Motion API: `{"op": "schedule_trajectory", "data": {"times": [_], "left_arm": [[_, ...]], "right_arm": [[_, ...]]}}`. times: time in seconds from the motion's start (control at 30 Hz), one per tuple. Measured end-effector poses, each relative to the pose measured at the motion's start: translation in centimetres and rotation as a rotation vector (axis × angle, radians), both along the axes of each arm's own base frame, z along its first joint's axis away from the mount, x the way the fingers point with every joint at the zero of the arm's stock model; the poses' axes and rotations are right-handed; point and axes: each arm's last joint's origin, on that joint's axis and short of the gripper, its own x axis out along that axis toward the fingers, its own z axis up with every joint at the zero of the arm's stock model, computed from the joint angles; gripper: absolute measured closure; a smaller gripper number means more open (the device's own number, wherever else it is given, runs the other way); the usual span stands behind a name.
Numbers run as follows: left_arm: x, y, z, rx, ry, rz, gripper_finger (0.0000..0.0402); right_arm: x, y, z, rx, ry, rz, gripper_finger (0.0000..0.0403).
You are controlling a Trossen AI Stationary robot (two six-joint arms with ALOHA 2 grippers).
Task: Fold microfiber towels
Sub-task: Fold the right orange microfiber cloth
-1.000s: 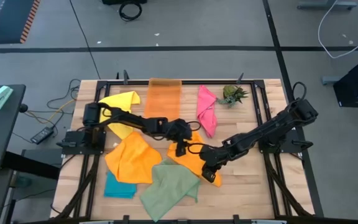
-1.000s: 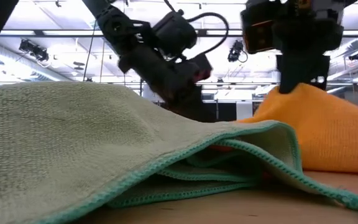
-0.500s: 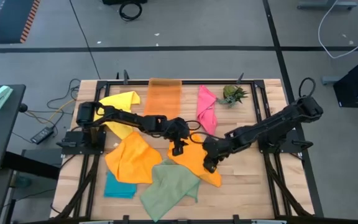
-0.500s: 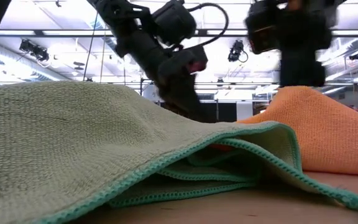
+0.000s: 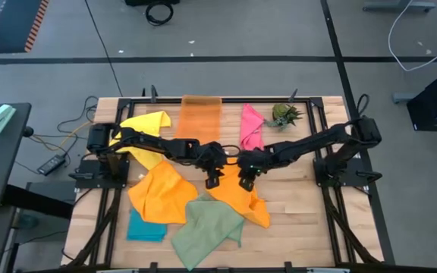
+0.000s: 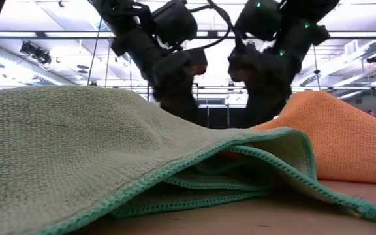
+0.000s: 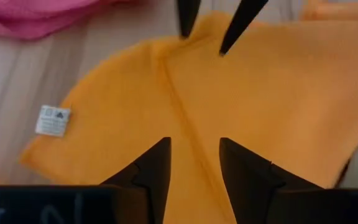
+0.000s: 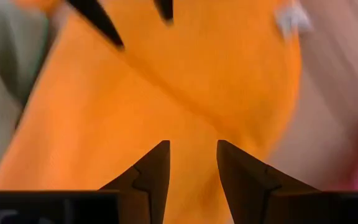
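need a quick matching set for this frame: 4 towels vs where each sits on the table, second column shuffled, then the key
Column 1
1. pink towel
2. teal towel
3. yellow towel
4. sage green towel

Column 2
A. near edge, left corner, partly under an orange towel
B. far side, between the flat orange towel and the plant
C. near edge, middle, overlapping the orange towel below both grippers
D. far side, left of the flat orange towel, under the left arm

Pairs: 1-B, 2-A, 3-D, 4-C
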Motion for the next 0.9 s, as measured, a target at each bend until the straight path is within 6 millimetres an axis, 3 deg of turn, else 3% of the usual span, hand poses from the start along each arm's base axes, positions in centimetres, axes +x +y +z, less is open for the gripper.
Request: {"op": "schedule_trajectory", "data": {"times": [0.33, 0.57, 0.67, 0.8, 0.9], "left_arm": [[-0.8, 0.0, -0.5, -0.014, 0.072, 0.022, 0.0254], [-1.6, 0.3, -0.7, -0.003, 0.155, 0.017, 0.0260], [-1.6, 0.6, -0.5, 0.005, 0.148, 0.015, 0.0267], [-2.0, 0.9, 0.5, 0.013, 0.129, 0.011, 0.0275], [-2.4, 1.2, 1.9, 0.030, 0.079, 0.002, 0.0279]], "right_arm": [[0.4, -1.9, -2.2, -0.043, 0.051, 0.036, 0.0264], [1.4, -1.7, -3.9, 0.002, 0.033, 0.080, 0.0270], [1.4, -1.2, -3.7, -0.019, 0.024, 0.092, 0.0304], [1.1, -0.7, -2.6, -0.046, -0.001, 0.109, 0.0383], [0.8, -0.3, -1.2, -0.039, -0.037, 0.106, 0.0392]]}}
